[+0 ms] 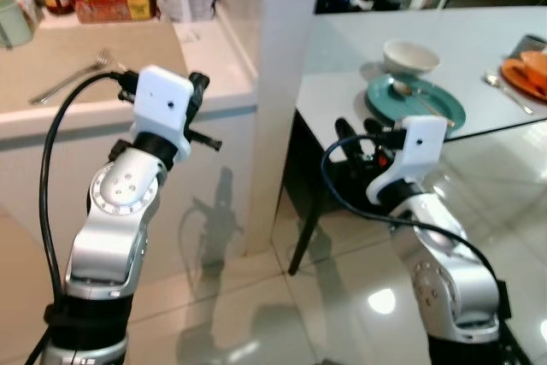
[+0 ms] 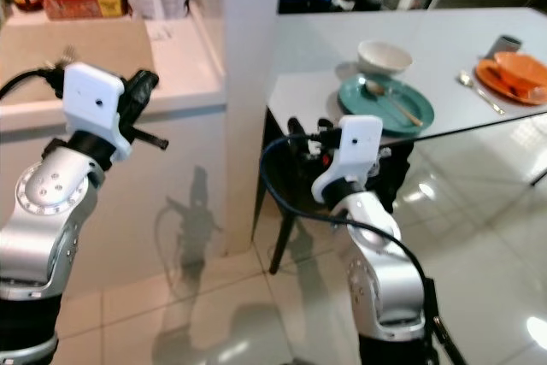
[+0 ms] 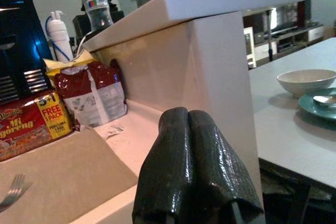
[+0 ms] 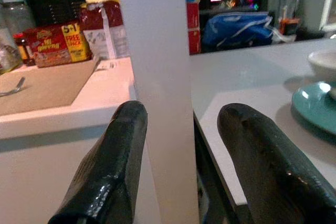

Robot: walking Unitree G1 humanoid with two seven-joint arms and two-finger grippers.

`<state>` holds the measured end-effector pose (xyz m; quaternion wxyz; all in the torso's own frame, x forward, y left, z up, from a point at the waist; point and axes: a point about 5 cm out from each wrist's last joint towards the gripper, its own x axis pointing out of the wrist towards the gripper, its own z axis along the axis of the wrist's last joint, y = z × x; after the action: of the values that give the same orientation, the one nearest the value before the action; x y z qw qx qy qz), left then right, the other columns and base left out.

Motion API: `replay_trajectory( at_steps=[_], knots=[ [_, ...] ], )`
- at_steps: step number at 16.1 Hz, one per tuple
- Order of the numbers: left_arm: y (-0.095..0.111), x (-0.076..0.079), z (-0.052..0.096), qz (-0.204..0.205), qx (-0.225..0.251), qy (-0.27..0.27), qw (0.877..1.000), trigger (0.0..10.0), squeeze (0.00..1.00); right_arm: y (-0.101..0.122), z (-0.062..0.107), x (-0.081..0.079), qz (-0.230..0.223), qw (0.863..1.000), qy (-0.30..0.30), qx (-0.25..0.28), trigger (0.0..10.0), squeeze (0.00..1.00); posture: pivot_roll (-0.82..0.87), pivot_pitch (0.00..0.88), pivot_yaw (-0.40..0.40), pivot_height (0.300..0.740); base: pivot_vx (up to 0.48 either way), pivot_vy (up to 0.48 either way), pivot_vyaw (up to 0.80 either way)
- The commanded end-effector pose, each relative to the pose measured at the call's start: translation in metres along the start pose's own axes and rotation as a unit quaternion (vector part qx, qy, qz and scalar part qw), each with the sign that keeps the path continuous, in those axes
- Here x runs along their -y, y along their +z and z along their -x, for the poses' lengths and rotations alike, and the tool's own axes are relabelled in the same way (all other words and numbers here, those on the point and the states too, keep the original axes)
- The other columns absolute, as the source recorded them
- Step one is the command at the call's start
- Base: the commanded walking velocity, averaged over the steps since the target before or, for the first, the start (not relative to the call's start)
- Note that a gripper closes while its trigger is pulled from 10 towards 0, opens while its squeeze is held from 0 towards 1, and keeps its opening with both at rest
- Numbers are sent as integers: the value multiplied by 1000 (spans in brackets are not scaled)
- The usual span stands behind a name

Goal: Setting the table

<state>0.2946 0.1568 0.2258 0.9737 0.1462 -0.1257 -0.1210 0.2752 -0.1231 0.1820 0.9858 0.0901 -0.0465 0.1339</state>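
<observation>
Over by the kitchen counter, the left claw (image 3: 197, 169) is sitting raised at about counter height with its two black fingers pressed flat together, nothing between them. It's pointing toward the white pillar (image 1: 278, 83) that stands between the counter and the dining side. Just beyond it, on the counter (image 1: 214, 66), a tan mat (image 1: 85, 57) is lying with a fork (image 1: 73, 77) resting on it, and further back against the wall are a red noodle pack (image 3: 29, 124), a dark red bag (image 3: 94, 95) and a clear bottle (image 3: 94, 1).

The right claw (image 4: 181, 156) is hanging lower, in front of the near edge of the bench (image 1: 479, 40), with its fingers spread wide apart and holding nothing. Through its wrist camera the white pillar is lining up right in the gap between the two fingers, well behind them.

On the bench, near the closest corner, a teal plate (image 1: 416, 102) is sitting with a spoon (image 1: 410, 94) lying across it. A white bowl (image 1: 410, 56) is standing just behind the plate, touching or almost touching its rim, hard to say which. Well off to the right, an orange dish (image 2: 517, 74) is sitting with another piece of cutlery (image 2: 479, 91) lying beside it on the bench. Glossy floor tiles (image 1: 256, 297) are reflecting the light below both arms, and a dark chair is tucked under the bench.
</observation>
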Motion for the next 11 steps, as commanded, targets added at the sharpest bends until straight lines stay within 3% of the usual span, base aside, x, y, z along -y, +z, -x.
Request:
replay_trajectory(
  at_steps=[1, 6, 9, 10, 11],
  knots=[
    [3, 5, -4, 0, 4, -9, 1000, 10000, 0, 3, 0, 9, 6, 1000, -12, 7, 10000, 0, 98, 0, -46, 740, 0, 480, 0],
    [3, 7, -5, -2, 5, -16, 1000, 10000, 0, 3, -2, 10, 6, 1000, -11, 8, 10000, 0, 98, 0, -47, 740, 0, 480, 0],
    [1, 8, -5, -8, 2, -20, 1000, 10000, 0, 1, 0, 10, 2, 1000, -12, 7, 10000, 0, 91, 0, -43, 740, 0, 480, -725],
    [-1, 14, -4, 27, -6, -45, 999, 10000, 1000, 1, 5, 15, -12, 1000, -21, 10, 10000, 314, 84, 0, -35, 740, 0, 480, -800],
    [-1, 14, -4, 34, -6, -48, 998, 10000, 1000, 1, 7, 17, -18, 999, -25, 12, 10000, 1000, 84, 0, -35, 740, 0, 480, -800]
  ],
)
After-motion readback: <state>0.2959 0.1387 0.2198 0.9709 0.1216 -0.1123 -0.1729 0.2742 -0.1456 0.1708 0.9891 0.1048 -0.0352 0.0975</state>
